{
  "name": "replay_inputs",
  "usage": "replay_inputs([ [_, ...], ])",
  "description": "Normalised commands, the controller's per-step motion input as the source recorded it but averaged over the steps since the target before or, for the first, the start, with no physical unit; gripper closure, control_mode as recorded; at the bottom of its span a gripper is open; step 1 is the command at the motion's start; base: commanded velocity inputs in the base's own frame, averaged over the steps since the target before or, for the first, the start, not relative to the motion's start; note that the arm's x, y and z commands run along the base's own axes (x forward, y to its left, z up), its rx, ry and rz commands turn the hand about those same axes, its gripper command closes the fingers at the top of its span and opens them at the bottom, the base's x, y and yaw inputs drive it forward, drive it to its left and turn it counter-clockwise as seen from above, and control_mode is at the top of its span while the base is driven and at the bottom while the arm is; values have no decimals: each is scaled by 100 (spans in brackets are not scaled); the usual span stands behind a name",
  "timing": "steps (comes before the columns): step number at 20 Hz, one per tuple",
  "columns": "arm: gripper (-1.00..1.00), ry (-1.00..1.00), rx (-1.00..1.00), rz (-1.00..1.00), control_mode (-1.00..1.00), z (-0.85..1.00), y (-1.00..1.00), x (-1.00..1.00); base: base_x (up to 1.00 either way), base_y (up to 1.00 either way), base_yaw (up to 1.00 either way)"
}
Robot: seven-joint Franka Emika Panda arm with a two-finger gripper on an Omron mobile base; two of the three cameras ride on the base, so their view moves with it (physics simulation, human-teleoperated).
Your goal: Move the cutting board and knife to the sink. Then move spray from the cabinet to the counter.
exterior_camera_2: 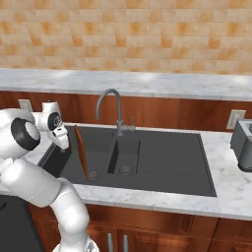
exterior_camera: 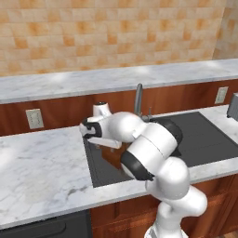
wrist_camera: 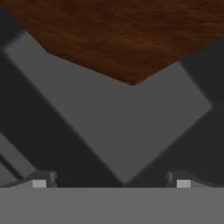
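Over the sink's (exterior_camera_2: 162,162) left end, the gripper (exterior_camera_2: 63,143) hangs wide open and empty; the cutting board (exterior_camera_2: 81,151) leans inside the basin. Lift clear carefully, avoiding the board's edge.

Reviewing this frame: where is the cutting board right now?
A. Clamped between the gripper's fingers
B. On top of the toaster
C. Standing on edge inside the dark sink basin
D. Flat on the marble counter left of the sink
C: the cutting board stands on edge in the sink, and the open gripper is clear of it, holding nothing.
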Motion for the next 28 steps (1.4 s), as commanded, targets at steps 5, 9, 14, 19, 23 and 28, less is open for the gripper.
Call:
replay_inputs([
  [5,-100,-26,-3,0,-100,0,6,27,0,0,0],
  [9,-100,-23,-8,-1,-100,0,-1,61,0,0,0],
  [14,-100,-20,-8,-3,-100,0,-9,68,0,0,0],
  [19,-100,-13,-4,-2,-100,0,-12,45,0,0,0],
  [23,-100,-13,-3,-2,-100,2,-12,29,0,0,0],
  [28,-100,-15,-2,-2,-100,8,-8,27,0,0,0],
])
